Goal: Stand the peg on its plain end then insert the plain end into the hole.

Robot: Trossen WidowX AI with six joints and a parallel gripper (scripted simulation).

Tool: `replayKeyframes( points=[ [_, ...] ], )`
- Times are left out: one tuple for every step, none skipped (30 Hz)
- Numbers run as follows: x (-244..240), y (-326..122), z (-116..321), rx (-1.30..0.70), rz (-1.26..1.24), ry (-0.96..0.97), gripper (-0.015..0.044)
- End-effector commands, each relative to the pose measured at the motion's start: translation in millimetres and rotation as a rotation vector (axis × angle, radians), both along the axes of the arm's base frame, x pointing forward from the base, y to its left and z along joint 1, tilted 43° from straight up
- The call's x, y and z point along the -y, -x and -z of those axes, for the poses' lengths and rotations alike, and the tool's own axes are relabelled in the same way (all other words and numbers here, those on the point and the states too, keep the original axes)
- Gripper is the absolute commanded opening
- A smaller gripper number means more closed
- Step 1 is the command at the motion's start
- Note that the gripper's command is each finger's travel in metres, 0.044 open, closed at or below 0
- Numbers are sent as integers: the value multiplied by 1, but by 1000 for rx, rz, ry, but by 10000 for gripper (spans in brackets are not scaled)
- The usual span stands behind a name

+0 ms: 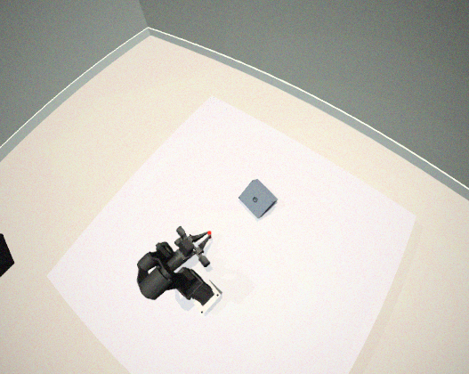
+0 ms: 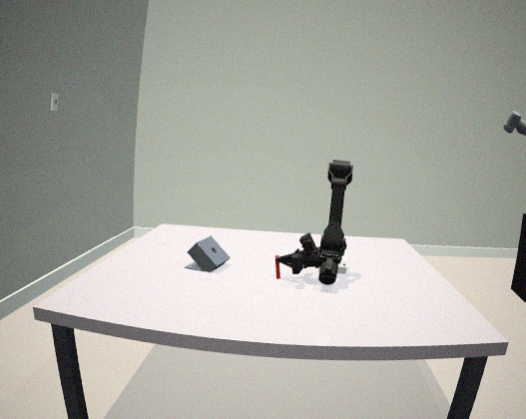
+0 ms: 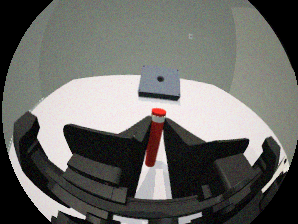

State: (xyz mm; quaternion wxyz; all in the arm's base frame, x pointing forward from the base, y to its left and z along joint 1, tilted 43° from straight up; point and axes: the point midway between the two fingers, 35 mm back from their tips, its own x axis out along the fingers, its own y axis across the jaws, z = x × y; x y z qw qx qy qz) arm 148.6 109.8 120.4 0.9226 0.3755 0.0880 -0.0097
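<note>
Exterior view, left to right. Sloped panel (image 1: 262, 202) (image 2: 203, 256) (image 3: 159, 91) at far left, its hole (image 1: 254, 199) (image 2: 214, 249) (image 3: 160, 79) unfilled, well apart from the rest. Next, red peg (image 1: 209, 232) (image 2: 277, 267) (image 3: 154, 140), near upright on or just above the table (image 2: 263, 319) (contact at the foot uncertain), white-banded end up. At its right, gripper (image 1: 209, 234) (image 2: 279, 259) (image 3: 157, 120) pinches the peg near the top. Risk: released with slight lean or a gap beneath, it may topple; a finger dragging during withdrawal could tip it too.
</note>
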Motion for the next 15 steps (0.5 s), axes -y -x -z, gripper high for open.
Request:
replayKeyframes(
  points=[
    [-1,1,1,-1,-1,0,51],
    [-1,2,1,1,1,0,51],
    [-1,2,2,3,2,-1,51],
    [-1,2,2,5,4,-1,51],
    [-1,2,2,7,5,-2,51],
    [-1,2,2,9,7,-3,51],
    [-1,2,2,11,9,-3,51],
    [-1,3,2,13,10,-3,51],
    [0,1,1,16,12,-4,56],
    [0,1,1,19,13,-2,82],
    [0,1,1,19,13,-2,109],
    [0,1,1,19,13,-2,130],
    [0,1,1,19,13,-2,130],
    [0,1,1,19,13,-2,130],
    [0,1,1,19,13,-2,130]
  ],
)
